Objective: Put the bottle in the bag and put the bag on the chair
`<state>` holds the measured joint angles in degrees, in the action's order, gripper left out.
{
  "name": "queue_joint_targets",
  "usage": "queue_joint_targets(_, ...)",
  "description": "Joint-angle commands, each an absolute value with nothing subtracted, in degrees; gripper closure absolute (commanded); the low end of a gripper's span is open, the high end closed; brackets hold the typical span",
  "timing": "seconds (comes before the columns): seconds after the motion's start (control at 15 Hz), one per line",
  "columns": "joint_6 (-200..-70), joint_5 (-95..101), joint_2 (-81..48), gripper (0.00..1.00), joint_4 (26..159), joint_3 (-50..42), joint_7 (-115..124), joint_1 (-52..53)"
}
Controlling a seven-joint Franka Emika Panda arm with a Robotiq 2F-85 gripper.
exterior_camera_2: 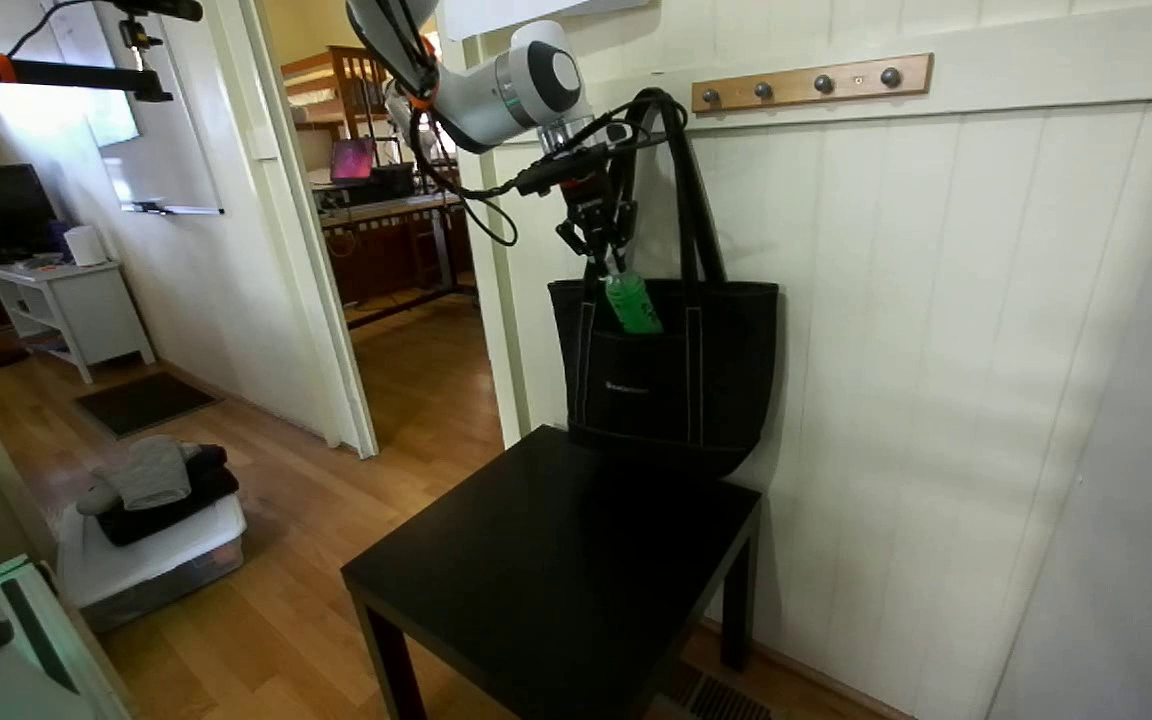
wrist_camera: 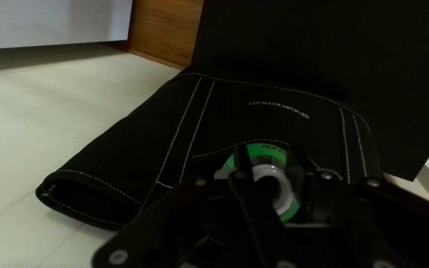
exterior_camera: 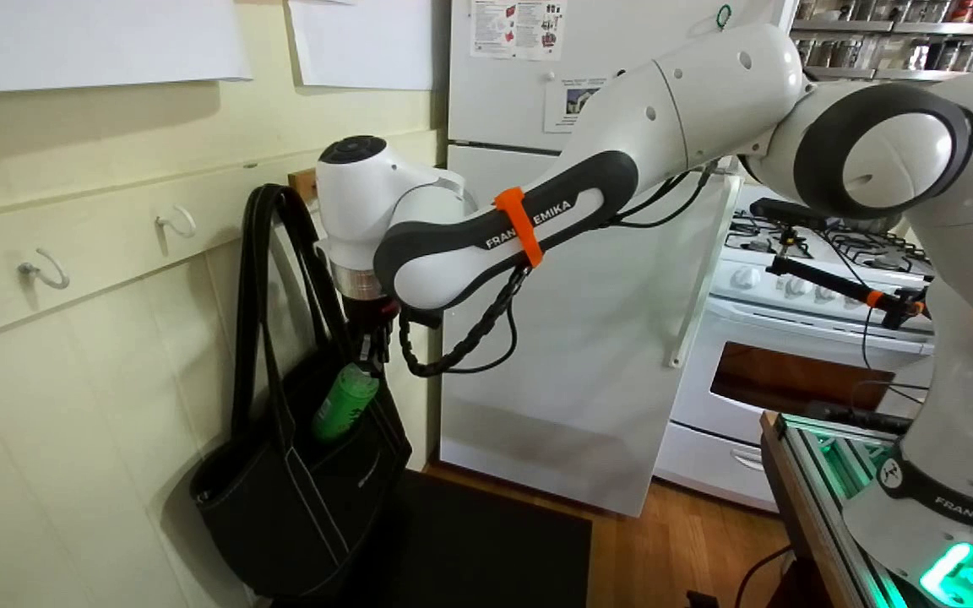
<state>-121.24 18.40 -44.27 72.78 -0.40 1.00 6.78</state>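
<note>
The green bottle [exterior_camera: 345,404] shows in both exterior views, tilted, with its top between the fingers of my gripper [exterior_camera_2: 608,258]. In the wrist view the fingers close on both sides of the bottle's [wrist_camera: 266,149] white top. The black bag [exterior_camera_2: 636,400] hangs by its loop handles against the wall. The bottle's lower end is at the rim of the bag's front pocket; whether it is inside cannot be told. The bag [wrist_camera: 143,137] fills much of the wrist view. The chair [exterior_camera_2: 556,570], a flat black seat with square legs, stands below and in front of the bag.
A wooden peg rack [exterior_camera_2: 811,82] is on the wall beside the bag handles. White hooks [exterior_camera: 176,221] are on the wall. A white fridge [exterior_camera: 554,355] and a stove [exterior_camera: 790,355] stand beyond the arm. A storage box with clothes [exterior_camera_2: 156,520] sits on the floor.
</note>
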Motion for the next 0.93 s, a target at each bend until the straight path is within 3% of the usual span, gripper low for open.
queue_joint_targets(0.0, -124.3, 17.3, -44.6, 0.93, 73.6, -1.0, 1.6, 7.0)
queue_joint_targets(0.87, -110.6, 12.0, -51.9, 0.93, 60.5, 0.4, -11.6, 3.1)
